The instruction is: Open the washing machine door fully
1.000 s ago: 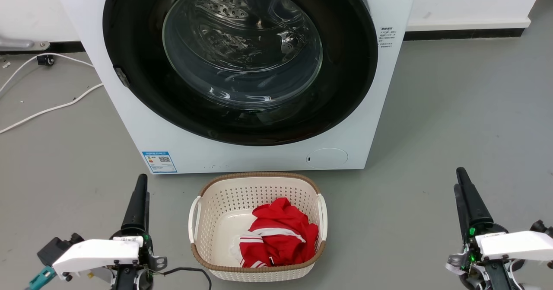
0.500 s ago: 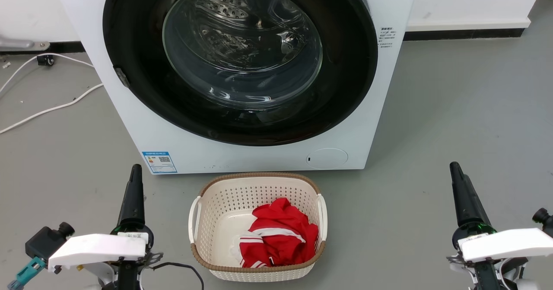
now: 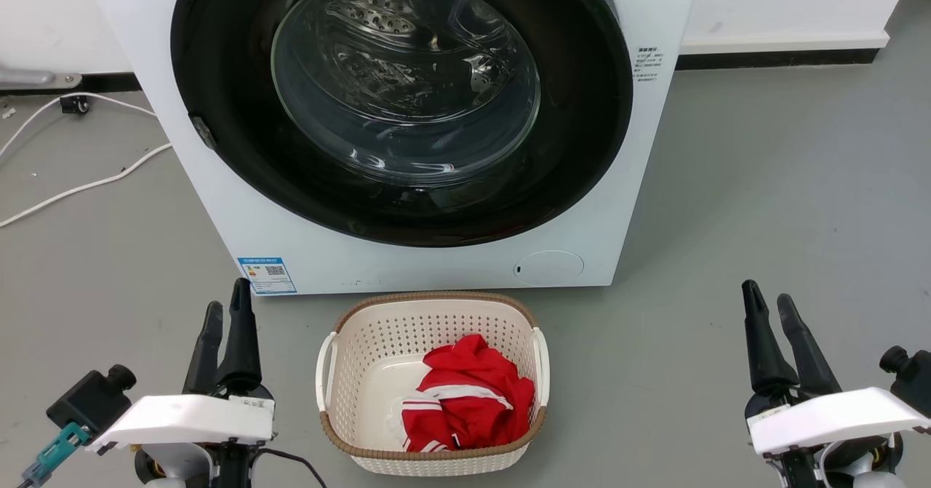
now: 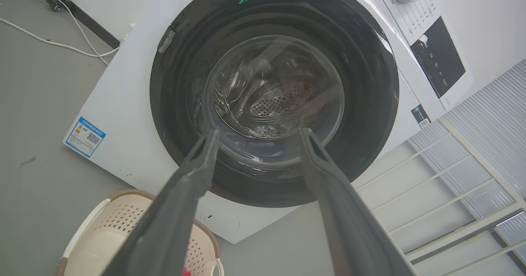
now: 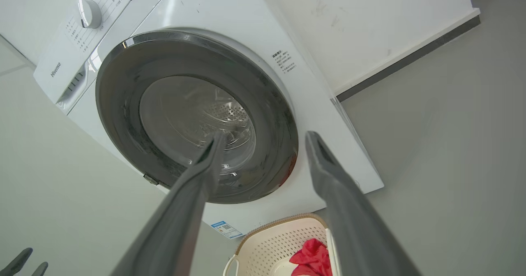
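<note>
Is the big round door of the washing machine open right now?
No, the washing machine door sits shut, flush against the machine's white front, with its glass bowl covering the drum.

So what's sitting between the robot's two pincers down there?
In the head view, a cream laundry basket holding a red garment stands on the grey floor between the left pincer and the right pincer.

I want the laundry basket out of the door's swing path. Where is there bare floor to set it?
Widest bare floor: right of the washing machine, bordered by the skirting and the right end effector. A smaller patch lies left, between the white cables and the left end effector. Crowded: directly below the washing machine door, where the laundry basket sits.
</note>
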`<state>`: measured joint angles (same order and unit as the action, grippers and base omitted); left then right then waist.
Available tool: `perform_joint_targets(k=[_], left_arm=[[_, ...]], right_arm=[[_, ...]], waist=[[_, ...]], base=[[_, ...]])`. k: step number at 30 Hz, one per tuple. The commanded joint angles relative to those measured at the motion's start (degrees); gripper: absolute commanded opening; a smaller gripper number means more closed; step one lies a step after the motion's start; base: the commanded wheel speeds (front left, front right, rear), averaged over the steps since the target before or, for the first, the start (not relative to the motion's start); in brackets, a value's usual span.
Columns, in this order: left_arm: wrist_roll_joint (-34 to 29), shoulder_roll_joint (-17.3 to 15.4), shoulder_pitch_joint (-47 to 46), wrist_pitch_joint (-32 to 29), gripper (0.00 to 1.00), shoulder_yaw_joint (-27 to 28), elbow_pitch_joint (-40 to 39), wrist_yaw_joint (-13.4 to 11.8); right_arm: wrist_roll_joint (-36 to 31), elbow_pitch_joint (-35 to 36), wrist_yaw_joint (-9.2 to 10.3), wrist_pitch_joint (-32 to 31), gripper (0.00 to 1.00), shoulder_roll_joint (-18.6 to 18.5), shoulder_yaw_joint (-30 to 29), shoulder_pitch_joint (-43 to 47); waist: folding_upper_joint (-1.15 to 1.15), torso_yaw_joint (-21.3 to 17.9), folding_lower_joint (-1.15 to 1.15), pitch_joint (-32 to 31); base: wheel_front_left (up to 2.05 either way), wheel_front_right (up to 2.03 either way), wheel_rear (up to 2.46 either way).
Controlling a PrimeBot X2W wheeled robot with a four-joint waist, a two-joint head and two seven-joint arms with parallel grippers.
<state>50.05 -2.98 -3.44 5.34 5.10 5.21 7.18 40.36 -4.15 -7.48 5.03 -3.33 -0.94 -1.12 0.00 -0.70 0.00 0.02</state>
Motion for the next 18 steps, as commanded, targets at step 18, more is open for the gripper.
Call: perform_joint_targets(k=[18], left_arm=[[-16.33, -0.07, -0.64, 3.42, 1.0, -0.23, -1.16, -0.47]], right_arm=[[-16.03, 4.2, -0.01, -0.3, 1.0, 0.18, 0.12, 1.14]], waist=[[0.0, -0.07, 0.0, 0.15]], base=[[0.0, 0.0, 0.0]])
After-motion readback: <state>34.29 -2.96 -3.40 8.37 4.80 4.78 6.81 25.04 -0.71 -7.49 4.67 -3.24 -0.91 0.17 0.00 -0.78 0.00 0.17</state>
